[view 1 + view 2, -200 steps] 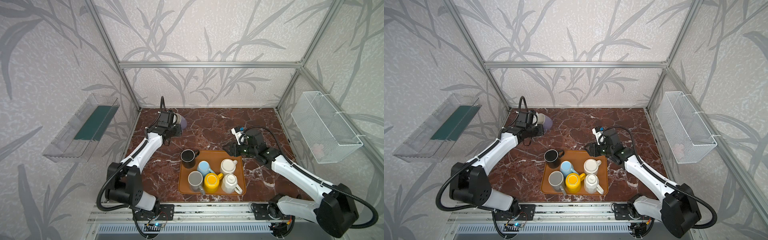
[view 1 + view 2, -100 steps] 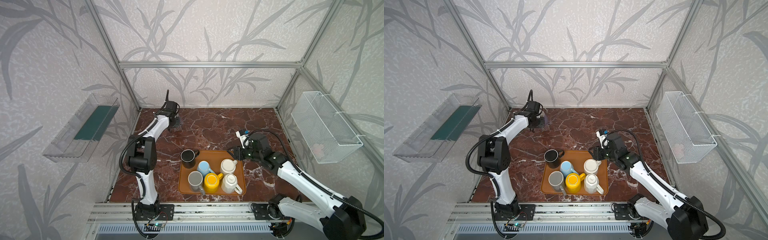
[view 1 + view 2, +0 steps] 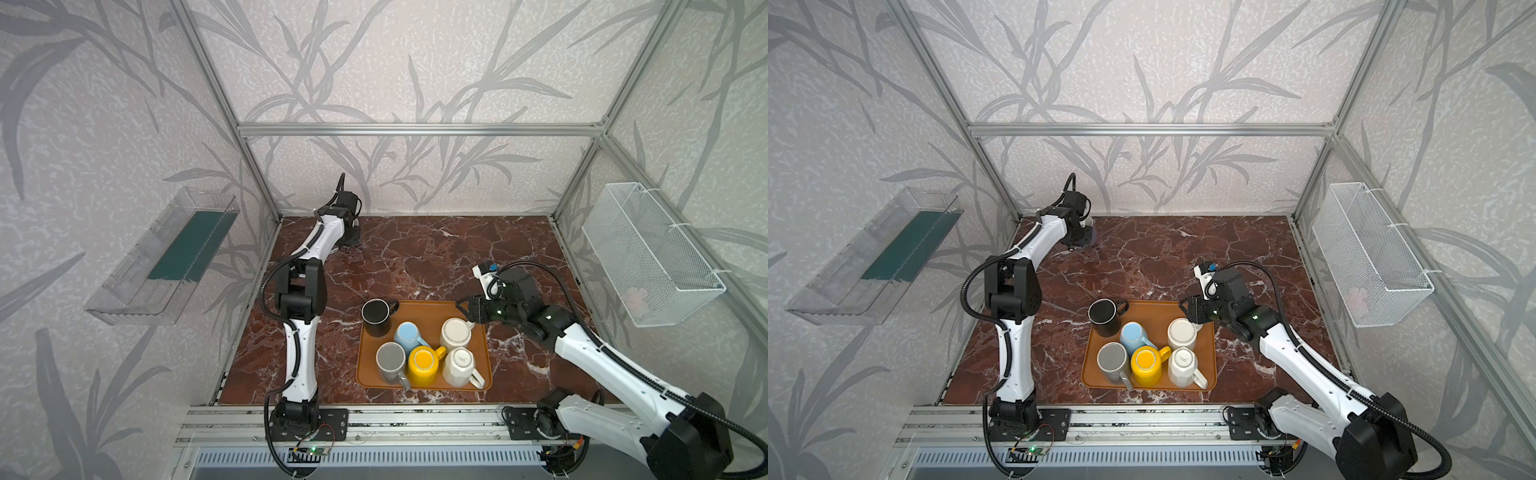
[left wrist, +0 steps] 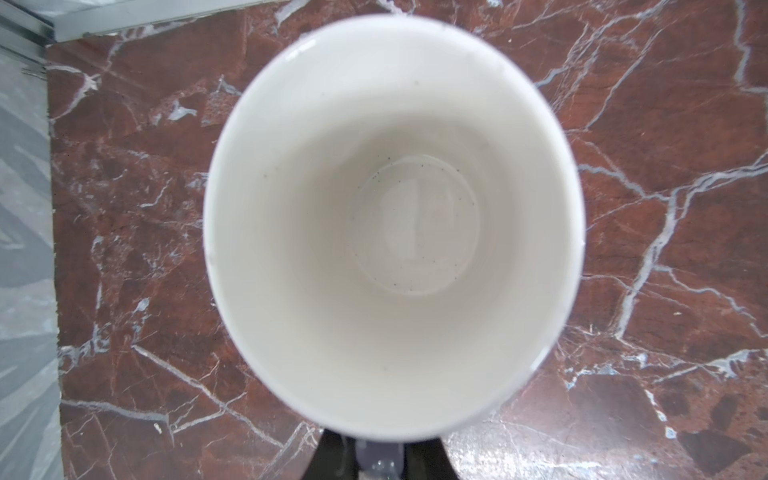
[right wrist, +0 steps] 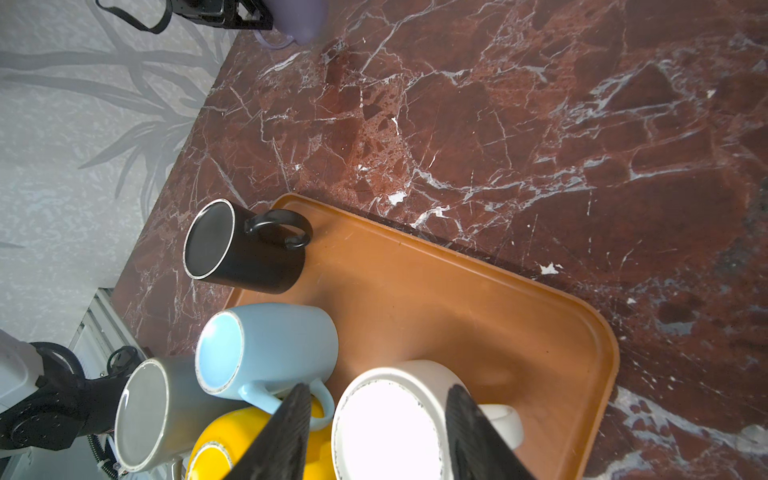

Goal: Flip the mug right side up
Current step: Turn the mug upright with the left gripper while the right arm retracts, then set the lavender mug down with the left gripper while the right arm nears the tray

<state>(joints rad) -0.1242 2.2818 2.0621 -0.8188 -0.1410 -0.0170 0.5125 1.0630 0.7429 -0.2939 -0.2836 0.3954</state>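
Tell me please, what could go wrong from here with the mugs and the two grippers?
1. The left gripper is shut on the lilac mug with a white inside, gripped at one side only, near the aluminium frame rail; it may slip or bump the rail.
2. The part-open right gripper hovers near the upside-down white mug on the orange tray and may knock it.

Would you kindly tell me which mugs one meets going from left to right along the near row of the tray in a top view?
grey mug → yellow mug → white faceted mug
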